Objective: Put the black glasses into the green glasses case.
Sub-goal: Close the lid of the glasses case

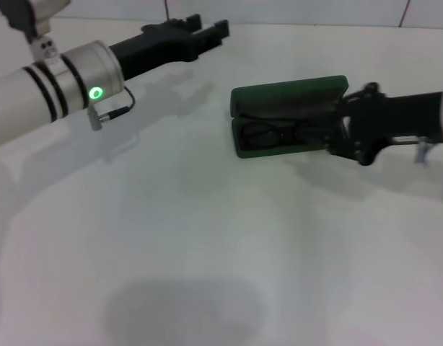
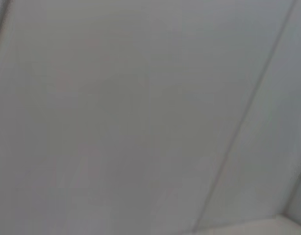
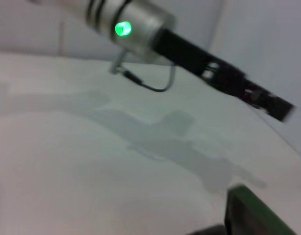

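- The jaws of the right gripper [image 1: 338, 130] cannot be told as parted or closed; the black fingers are hanging above the right end of the case and merging with its dark edge in the head view; the right wrist view is not showing its own fingers at all.
- The jaws of the left gripper [image 1: 207, 32] are standing apart, two black fingers with a narrow gap between them and nothing held; this gripper is hanging above the far left part of the table, well apart from the case, and its silver wrist cuff is glowing with a small green light [image 1: 96, 93].
- The dark green hard oblong glasses case [image 1: 286, 115] is lying open on the white table [image 1: 207, 245], right of centre and toward the far side; its lid is tilting up at the far edge and its tray is facing the near side.
- The thin black-framed glasses [image 1: 275, 135] are lying inside the case's tray, lenses side by side along its length; against the dark lining the temples are hard to make out.
- In the right wrist view a corner of the green case [image 3: 253, 210] is showing, with the left arm's gripper [image 3: 268, 102] farther off above the table.
- The left wrist view is showing only a pale blank surface.
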You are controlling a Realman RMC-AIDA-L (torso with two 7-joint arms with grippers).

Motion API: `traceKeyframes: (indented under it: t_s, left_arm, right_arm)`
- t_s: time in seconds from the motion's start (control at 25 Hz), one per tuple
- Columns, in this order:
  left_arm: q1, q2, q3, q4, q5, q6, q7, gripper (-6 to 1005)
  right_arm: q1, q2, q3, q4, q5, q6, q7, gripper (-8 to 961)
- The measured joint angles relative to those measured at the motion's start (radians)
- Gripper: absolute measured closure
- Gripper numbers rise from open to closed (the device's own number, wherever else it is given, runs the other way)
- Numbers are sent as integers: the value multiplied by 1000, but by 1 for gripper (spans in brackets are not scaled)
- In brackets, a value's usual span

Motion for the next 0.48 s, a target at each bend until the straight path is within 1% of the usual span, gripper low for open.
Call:
traceKeyframes:
  t_s: [0.08, 0.12, 0.16, 0.28, 0.32, 0.4, 0.48]
  left_arm:
    - [-23, 5, 0, 1, 49, -3, -35, 367]
    - [-35, 7, 0, 1, 68, -6, -51, 367]
    - [-48, 9, 0, 1, 89, -16, -72, 367]
    - [-94, 10, 0, 2, 150, -69, -129, 367]
    - [-109, 8, 0, 2, 174, -88, -143, 367]
    - [-144, 1, 0, 2, 235, -126, -174, 367]
    - [-182, -9, 2, 2, 325, -167, -225, 367]
  right_arm:
    - [-1, 0, 78, 41, 1, -55, -2, 675]
    - [-1, 0, 78, 41, 1, -55, -2, 675]
    - [-20, -1, 199, 99, 5, -167, -26, 675]
    - [-39, -1, 274, 151, 7, -258, -67, 676]
    - [-58, -1, 312, 175, 8, -315, -97, 676]
    - [-74, -1, 328, 180, 10, -338, -109, 677]
    - [-92, -1, 341, 189, 19, -349, -115, 676]
